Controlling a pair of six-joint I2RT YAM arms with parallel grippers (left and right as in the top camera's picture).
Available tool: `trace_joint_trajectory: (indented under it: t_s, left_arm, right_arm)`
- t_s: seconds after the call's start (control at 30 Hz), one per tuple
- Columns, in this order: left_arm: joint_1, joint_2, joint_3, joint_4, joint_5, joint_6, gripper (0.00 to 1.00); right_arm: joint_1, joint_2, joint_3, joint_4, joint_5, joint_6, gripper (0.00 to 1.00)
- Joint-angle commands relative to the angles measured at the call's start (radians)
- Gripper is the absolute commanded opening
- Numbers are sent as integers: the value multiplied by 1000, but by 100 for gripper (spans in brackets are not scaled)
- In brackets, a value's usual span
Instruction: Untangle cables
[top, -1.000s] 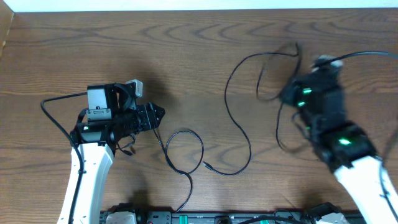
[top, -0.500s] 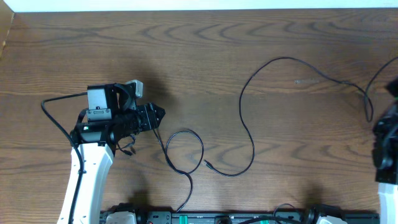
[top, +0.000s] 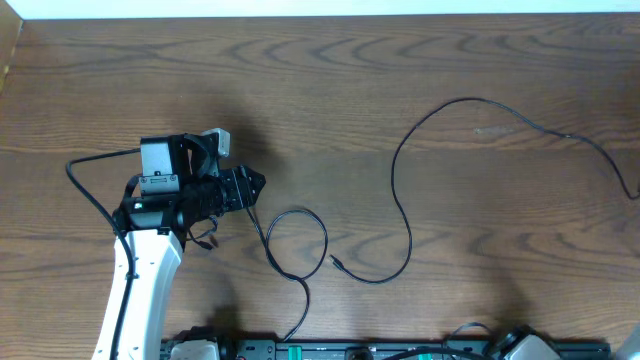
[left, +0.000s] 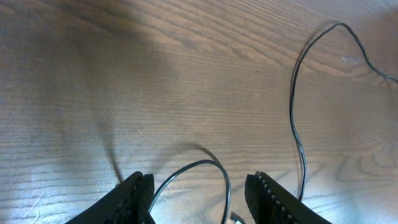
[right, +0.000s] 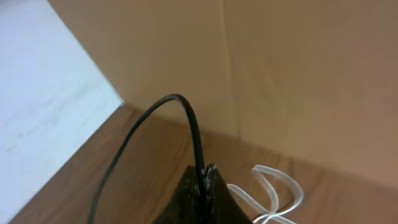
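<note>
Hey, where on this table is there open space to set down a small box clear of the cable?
Bare wood spans the table along its far edge, beyond the left gripper and the black cable. Another free patch sits right of the cable's big curve, under its run to the right edge. Crowded: front centre, around the small loop and plug end.

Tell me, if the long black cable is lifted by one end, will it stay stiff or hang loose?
Probably floppy: the black cable lies in loose, wandering curves. Likely light, being very thin. Its small plug end would probably drag across the table.
</note>
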Motion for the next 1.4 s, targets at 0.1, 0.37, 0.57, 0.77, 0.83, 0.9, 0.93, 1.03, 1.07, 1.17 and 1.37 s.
trace_joint_trajectory:
  t_s: [0.1,0.37,0.57,0.77,0.83,0.9,0.93,1.03,1.07,1.17,1.37]
  left_arm:
    - [-3,4,-4,-2,6,18,53]
    - [-3,4,-4,-2,5,18,54]
    - [-3,4,-4,-2,6,18,54]
    - [-3,4,-4,-3,6,18,54]
    - [-3,4,-4,-6,6,18,54]
    - [-3,4,-4,-11,6,18,54]
    - [-3,4,-4,-12,6,18,54]
    - [-3,4,-4,-13,6,18,54]
    - [-3,4,-4,-13,6,18,54]
    - [-3,4,-4,-15,6,18,54]
    - [-3,4,-4,-22,6,18,54]
  right_arm:
    - [-195,224,14,60,-465,241,1]
    - [-353,477,14,26,-712,338,99]
    - [-343,512,14,27,-884,409,99]
    - [-269,509,14,159,-1189,566,99]
    - [-227,502,14,245,-1297,609,99]
    - [-175,492,14,323,-1390,626,99]
    - [-152,486,14,339,-1419,626,99]
    - [-69,473,14,340,-1482,592,99]
    - [-39,473,14,333,-1502,569,99]
    - [56,473,14,240,-1501,463,99]
    - [275,473,14,59,-1455,247,99]
